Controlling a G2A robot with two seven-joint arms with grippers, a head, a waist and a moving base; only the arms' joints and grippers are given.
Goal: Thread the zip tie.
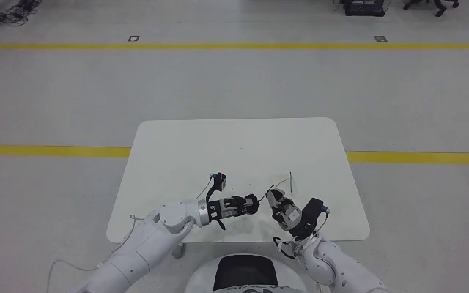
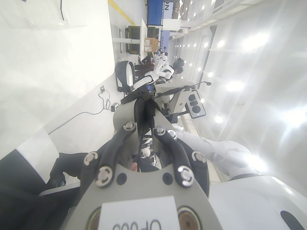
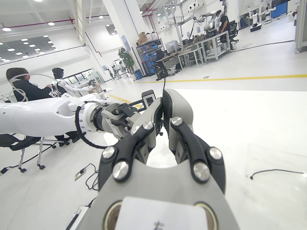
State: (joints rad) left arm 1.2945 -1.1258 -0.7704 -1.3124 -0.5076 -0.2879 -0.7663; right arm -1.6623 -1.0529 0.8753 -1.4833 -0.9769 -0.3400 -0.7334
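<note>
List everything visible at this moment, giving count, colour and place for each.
table: one, white, in front of the robot.
floor lines: two, yellow; one beyond the table, one level with its middle.
loose zip ties: two, black, lying on the table away from the grippers.
held zip tie: one, black, a thin strip sticking out past the right gripper's tips.
right gripper: one, grey with black pads, over the table's near part, jaws closed on the held zip tie.
left gripper: one, grey and black, tip to tip with the right gripper, jaws closed; what they pinch cannot be told.
</note>
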